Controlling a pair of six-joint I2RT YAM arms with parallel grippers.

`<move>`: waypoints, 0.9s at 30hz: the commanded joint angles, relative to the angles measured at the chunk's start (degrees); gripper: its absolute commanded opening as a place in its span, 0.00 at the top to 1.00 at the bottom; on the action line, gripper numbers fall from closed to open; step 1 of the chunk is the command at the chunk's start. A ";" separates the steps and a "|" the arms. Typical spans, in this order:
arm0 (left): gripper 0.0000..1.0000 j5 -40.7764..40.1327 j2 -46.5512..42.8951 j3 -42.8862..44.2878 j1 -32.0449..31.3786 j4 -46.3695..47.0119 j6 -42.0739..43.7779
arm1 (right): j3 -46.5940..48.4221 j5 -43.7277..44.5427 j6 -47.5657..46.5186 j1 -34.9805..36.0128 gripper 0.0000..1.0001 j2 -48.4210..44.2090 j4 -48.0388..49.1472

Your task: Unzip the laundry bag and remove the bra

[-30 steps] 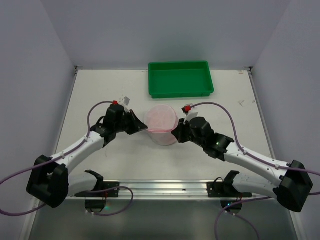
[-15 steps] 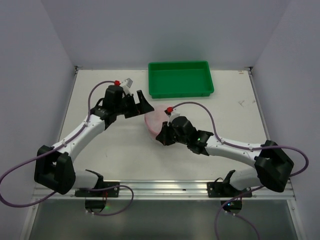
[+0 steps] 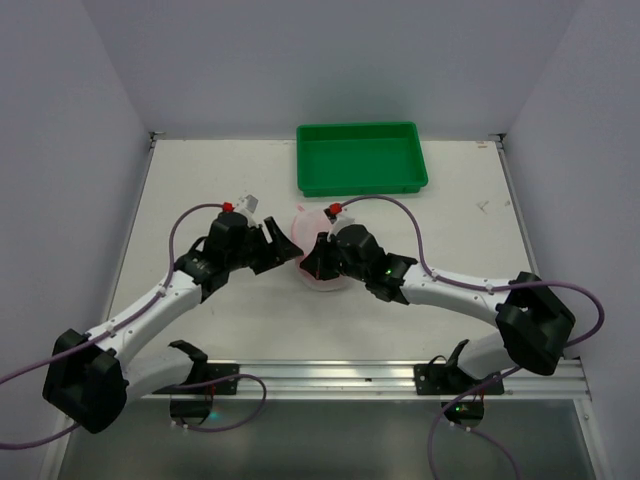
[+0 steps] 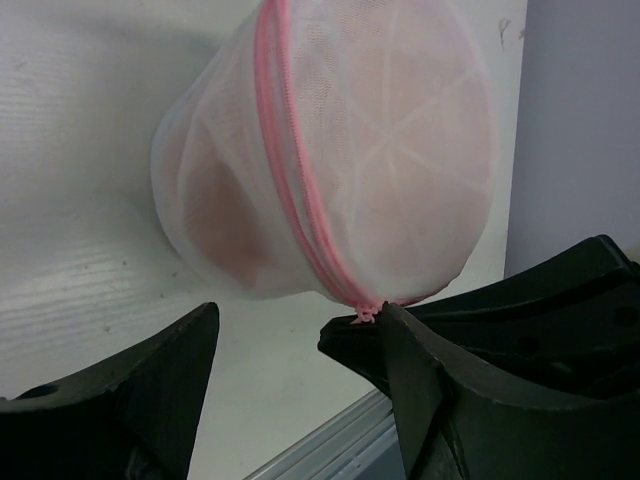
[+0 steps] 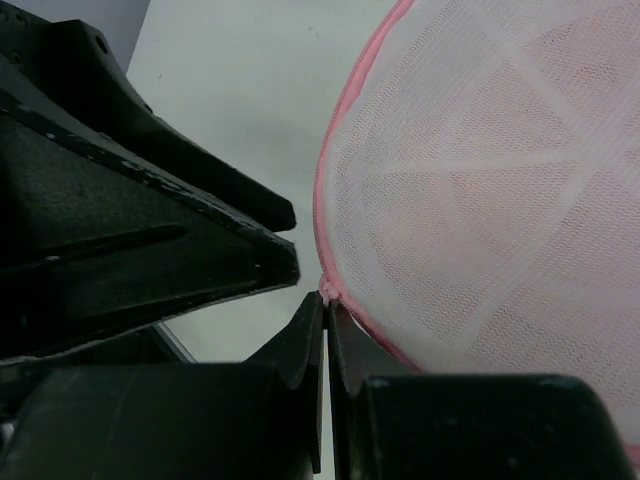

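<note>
Our right gripper clamped the bag's pink edge; our left gripper hung open. The laundry bag was zipped, the bra inside.

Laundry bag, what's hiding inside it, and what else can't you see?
Bra: left wrist view, just a pinkish blur behind the mesh; shape unclear.
Laundry bag: top view, the right tool covers part of it; zipper too small there.
Right wrist view: top and right edges cut the bag off.
</note>
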 commanded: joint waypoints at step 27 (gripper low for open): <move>0.94 3.79 19.06 21.19 6.17 -4.03 23.92 | -7.64 -0.66 -10.98 -1.95 1.00 -17.52 -9.88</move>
